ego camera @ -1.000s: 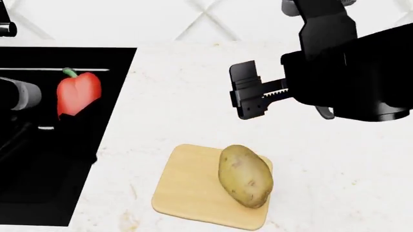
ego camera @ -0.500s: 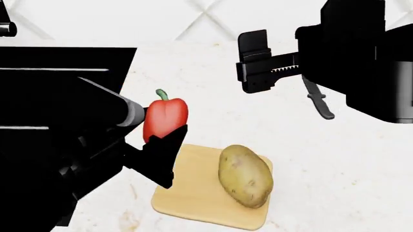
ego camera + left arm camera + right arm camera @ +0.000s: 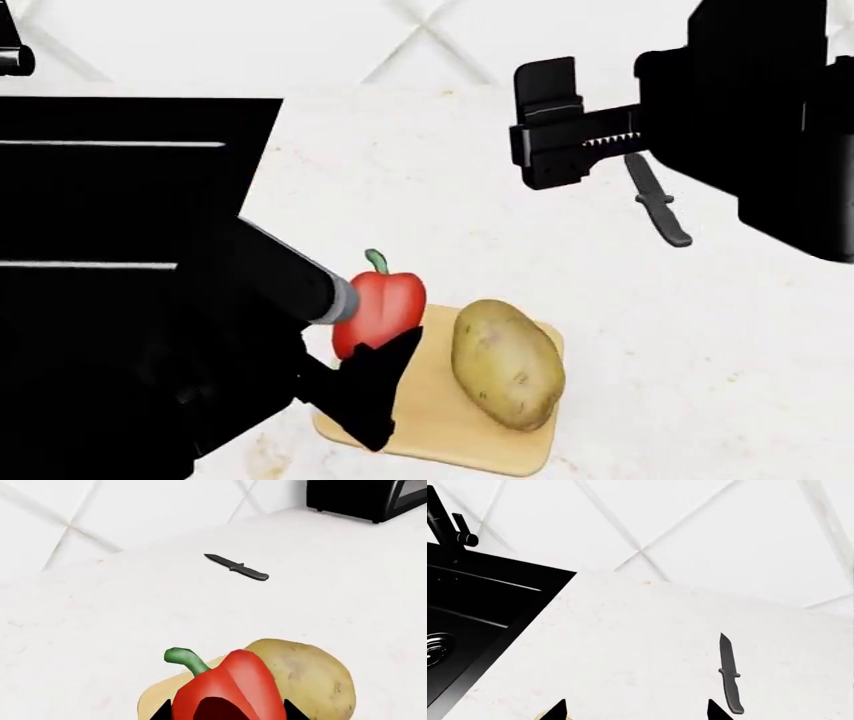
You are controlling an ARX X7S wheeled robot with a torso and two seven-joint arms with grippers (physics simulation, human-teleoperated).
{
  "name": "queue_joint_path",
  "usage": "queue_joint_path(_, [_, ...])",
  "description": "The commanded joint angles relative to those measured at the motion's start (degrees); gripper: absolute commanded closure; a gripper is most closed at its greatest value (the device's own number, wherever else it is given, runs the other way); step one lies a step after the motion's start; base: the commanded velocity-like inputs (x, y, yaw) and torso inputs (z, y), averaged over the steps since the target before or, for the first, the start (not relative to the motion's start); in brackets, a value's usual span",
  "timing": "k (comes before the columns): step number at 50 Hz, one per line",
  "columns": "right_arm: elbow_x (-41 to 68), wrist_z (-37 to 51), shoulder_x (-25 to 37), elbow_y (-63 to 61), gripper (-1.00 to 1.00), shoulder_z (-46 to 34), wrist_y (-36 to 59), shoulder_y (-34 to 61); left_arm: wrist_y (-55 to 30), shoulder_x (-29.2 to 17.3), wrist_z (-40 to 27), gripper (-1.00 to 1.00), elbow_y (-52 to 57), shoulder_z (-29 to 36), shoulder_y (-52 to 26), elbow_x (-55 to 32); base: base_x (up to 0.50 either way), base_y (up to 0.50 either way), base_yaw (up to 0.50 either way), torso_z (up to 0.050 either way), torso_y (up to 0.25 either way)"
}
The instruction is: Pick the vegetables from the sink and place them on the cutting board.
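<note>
Red against the pale speckled worktop [image 3: 400, 200], the bell pepper [image 3: 384, 308] hangs in the left gripper [image 3: 367, 345], its dark fingers [image 3: 367, 395] closed on its lower body with the green stem pointing up. It sits over the left edge of the tan cutting board [image 3: 427, 420], just beside the potato [image 3: 507, 362], which already lies on the board's right half. From the left wrist view the pepper [image 3: 230, 690] partly covers the potato [image 3: 310, 677], so I cannot tell whether they touch, nor whether the pepper rests on the wood yet. Holding it to the left makes sense: the potato fills the right side, and only that strip of board is free.

The right gripper [image 3: 561, 125] hovers high over the far worktop, its fingers spread with nothing between them, well apart from the board and likely kept clear of the left arm. The black knife [image 3: 657, 203] lies on the worktop beyond, untouched. The black sink [image 3: 120, 200] at the left shows no vegetable where its basin is visible.
</note>
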Motion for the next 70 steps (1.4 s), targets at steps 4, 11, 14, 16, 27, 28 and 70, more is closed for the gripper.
queue_joint_path(4, [-0.23, -0.27, 0.71, -0.48, -1.00, -0.27, -0.62, -1.49, 0.60, -0.20, -0.48, 1.00, -1.44, 2.54, 0.06, -0.63, 0.00, 0.00, 0.00, 0.000, 0.003])
queue_joint_path(11, [0.42, 0.17, 0.93, -0.77, -1.00, -0.16, -0.86, -2.39, 0.36, -0.18, -0.89, 1.00, -2.12, 2.82, -1.00, -0.70, 0.00, 0.00, 0.00, 0.000, 0.000])
queue_joint_path(14, [0.46, 0.27, 1.12, -0.75, -1.00, -0.11, -0.88, -2.30, 0.51, -0.51, -0.90, 1.00, -2.54, 2.90, -1.07, -0.69, 0.00, 0.00, 0.00, 0.000, 0.000])
queue_joint_path(16, [0.56, 0.39, 1.20, -0.84, -1.00, -0.10, -0.93, -2.47, 0.30, -0.55, -1.01, 1.00, -2.28, 2.96, -1.16, -0.85, 0.00, 0.00, 0.00, 0.000, 0.000])
queue_joint_path(27, [0.51, 0.21, 0.89, -0.48, -1.00, -0.36, -0.78, -2.21, -0.71, -0.56, -1.47, -1.00, -0.56, 2.88, -1.55, -2.08, 0.00, 0.00, 0.00, 0.000, 0.000])
queue_joint_path(28, [0.46, 0.13, 0.81, -0.39, -1.00, -0.42, -0.66, -1.96, -0.84, -0.25, -1.73, -1.00, -0.72, 2.68, -1.85, -2.13, 0.00, 0.00, 0.00, 0.000, 0.000])
queue_joint_path(70, [-1.04, -1.52, 5.70, -6.76, -1.00, 3.75, -7.73, -3.98, -10.64, -6.82, -3.93, -1.00, -4.94, -17.70, -23.23, -7.82, 0.00, 0.00, 0.00, 0.000, 0.000])
